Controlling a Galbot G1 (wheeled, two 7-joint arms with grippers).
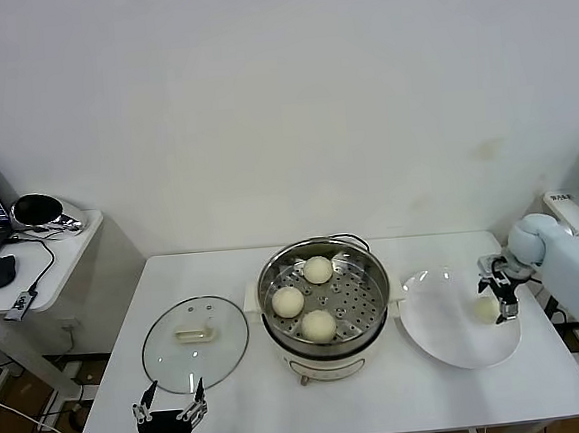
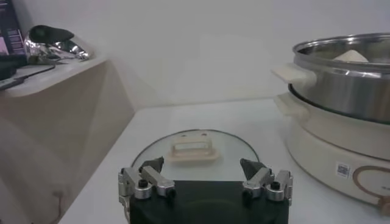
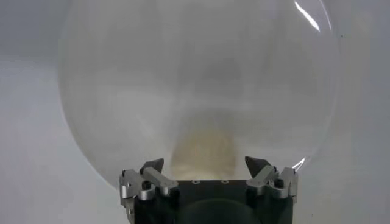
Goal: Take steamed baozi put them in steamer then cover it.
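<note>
- Stainless-steel steamer (image 1: pixel 324 309) stands mid-table, uncovered, with three steamed baozi (image 1: pixel 318 324) on its perforated tray.
- Fourth baozi (image 1: pixel 486 308) lies on the white plate (image 1: pixel 439 327) near the table's right edge.
- Right gripper (image 1: pixel 498 293) is over that bun, fingers apart on either side, not clamped.
- Glass lid (image 1: pixel 195 342) lies flat on the table, left of the steamer.
- Left gripper (image 1: pixel 170 405) waits at the table's front edge by the lid, fingers apart, empty.

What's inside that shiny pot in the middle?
Three baozi sit on the perforated tray inside the steamer, spaced apart. No lid covers it. Whatever lies under the tray cannot be seen.
</note>
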